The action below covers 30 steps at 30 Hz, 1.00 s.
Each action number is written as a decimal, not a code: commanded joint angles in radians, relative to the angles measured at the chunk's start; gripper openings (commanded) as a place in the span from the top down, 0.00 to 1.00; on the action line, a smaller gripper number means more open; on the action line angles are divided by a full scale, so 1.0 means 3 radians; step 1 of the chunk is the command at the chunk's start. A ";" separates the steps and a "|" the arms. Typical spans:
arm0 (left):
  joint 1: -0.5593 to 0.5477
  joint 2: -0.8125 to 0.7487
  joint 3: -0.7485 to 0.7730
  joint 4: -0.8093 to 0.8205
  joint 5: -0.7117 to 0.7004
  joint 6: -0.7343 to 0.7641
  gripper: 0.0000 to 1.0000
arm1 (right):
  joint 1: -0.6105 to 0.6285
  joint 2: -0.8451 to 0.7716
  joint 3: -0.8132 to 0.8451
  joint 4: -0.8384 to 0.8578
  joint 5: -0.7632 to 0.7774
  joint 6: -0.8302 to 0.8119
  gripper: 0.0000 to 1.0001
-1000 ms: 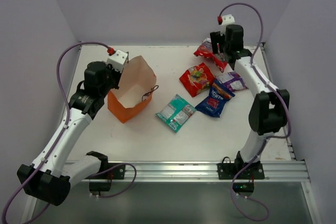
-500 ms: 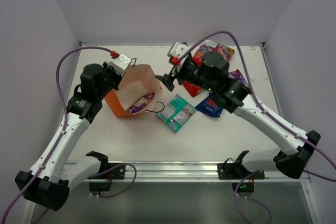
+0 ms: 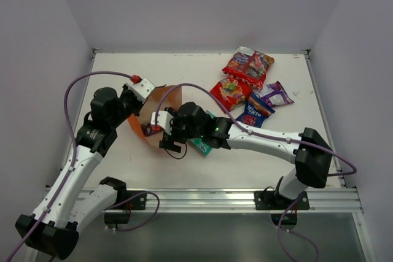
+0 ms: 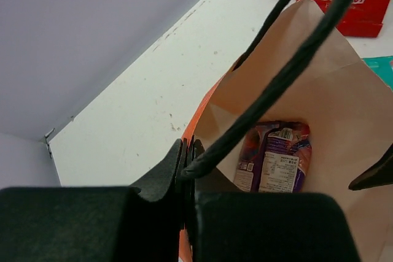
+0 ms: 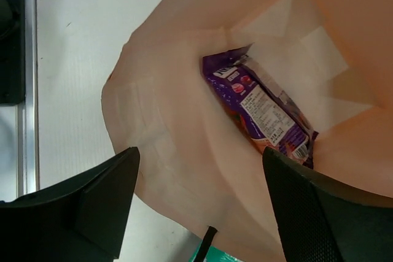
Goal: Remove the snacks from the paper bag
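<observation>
snack left: we are seeing one purple packet (image 5: 261, 111) lying flat at the bottom of the paper bag (image 5: 159, 108).
bag: tilting on the surface (image 3: 123, 72), mouth facing the right arm.
left gripper (image 4: 186, 162): jaws clamping together on the bag's rim beside the handle (image 4: 288, 72).
right gripper (image 5: 199, 157): jaws standing wide apart, empty, hovering at the mouth.
step: we are judging it a reach-in, so we are advising lining the jaws across the packet's narrow width, pinching foil and not paper, then pulling straight out.
risk: snagging the handle loop.
already out: red packet (image 3: 232, 92) and others lying mostly bunched together.
</observation>
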 commanded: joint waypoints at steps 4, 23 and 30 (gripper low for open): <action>-0.0032 -0.0248 -0.0221 0.0074 0.0453 0.0072 1.00 | 0.0167 0.0047 0.0170 -0.0131 -0.0171 0.0027 0.18; -0.0067 -0.0305 -0.0313 0.0017 0.0632 0.0011 1.00 | 0.0162 0.0113 0.0293 0.0460 0.0401 -0.0575 0.24; -0.0067 -0.0330 -0.0272 0.0023 0.0638 -0.0071 1.00 | 0.0070 0.0573 0.0089 0.0696 0.0550 -0.0873 0.23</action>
